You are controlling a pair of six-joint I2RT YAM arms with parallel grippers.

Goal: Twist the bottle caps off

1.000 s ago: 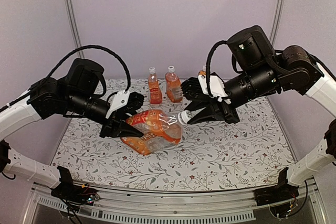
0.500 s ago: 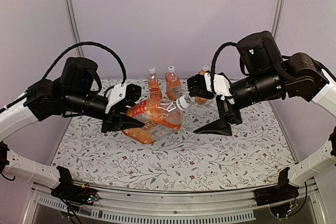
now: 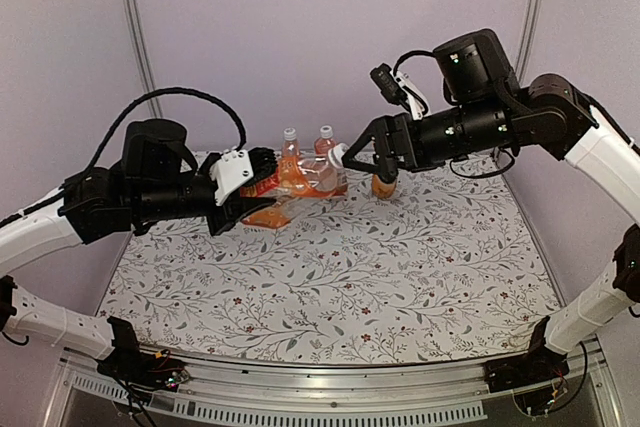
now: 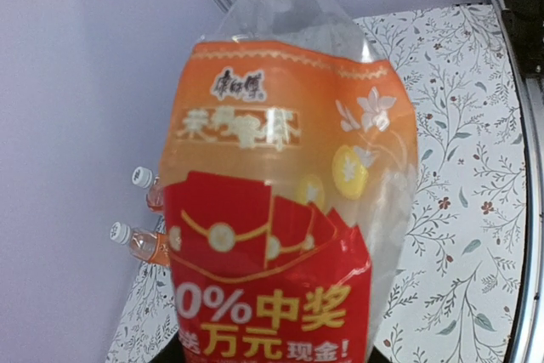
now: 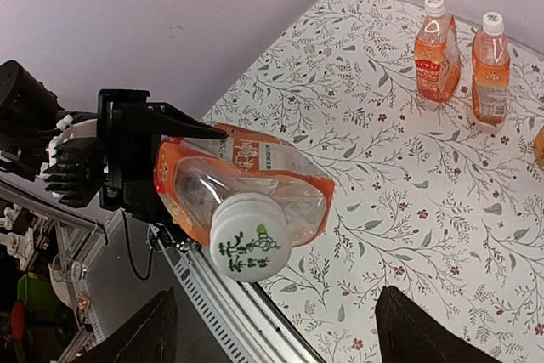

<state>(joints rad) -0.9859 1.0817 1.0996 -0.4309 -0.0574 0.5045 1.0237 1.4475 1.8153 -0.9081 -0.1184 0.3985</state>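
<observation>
Just ahead of the right gripper (image 3: pixel 362 152), jaws apart, sits the round white plastic screw cap (image 5: pixel 249 238), newly lined up; moments ago that gripper hung aside. Left gripper (image 3: pixel 243 185) stays clamped on the large clear orange-labelled bottle (image 4: pixel 280 210), held aloft. Grasp-and-twist looks next.

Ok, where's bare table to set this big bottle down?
Bare: the whole near half of the mat, from its front edge up to under the held bottle. Crowded: back centre, where the small bottles stand.
</observation>
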